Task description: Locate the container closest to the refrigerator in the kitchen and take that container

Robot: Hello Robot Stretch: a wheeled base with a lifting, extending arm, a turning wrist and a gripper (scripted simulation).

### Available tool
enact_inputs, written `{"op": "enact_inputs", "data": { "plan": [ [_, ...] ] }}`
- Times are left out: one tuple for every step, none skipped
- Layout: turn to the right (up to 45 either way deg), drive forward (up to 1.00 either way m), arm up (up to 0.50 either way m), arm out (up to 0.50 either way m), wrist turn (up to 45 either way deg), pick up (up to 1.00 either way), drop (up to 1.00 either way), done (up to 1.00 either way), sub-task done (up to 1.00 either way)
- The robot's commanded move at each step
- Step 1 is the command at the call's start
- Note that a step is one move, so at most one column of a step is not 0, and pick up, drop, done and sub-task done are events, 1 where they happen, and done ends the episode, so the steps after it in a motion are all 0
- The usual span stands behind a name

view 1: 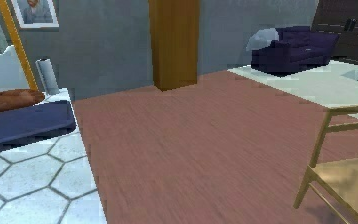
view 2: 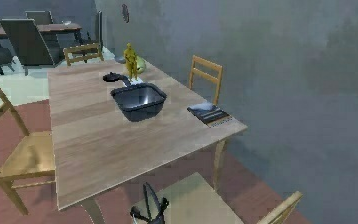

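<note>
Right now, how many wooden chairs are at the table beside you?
4 chairs: one on the left side, one at the far end, one on the right side, one nearest; others may be hidden.

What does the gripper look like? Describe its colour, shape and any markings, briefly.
The gripper is a small dark body at the arm side view's bottom edge, with two thin, black, curved fingers rising from it. Pale specks sit beside its base; whether they are marker squares is too small to tell.

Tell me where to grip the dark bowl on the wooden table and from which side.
Probably its near rim, from above: the dark bowl sits upright and open-topped on the wooden table, its thin raised edge clear of other things.
</note>
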Motion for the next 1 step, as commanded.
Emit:
{"op": "enact_inputs", "data": {
  "plan": [
    [0.0, 0.00, 0.00, 0.00, 0.0, 1.00, 0.00, 0.00, 0.00]
  ]
}}
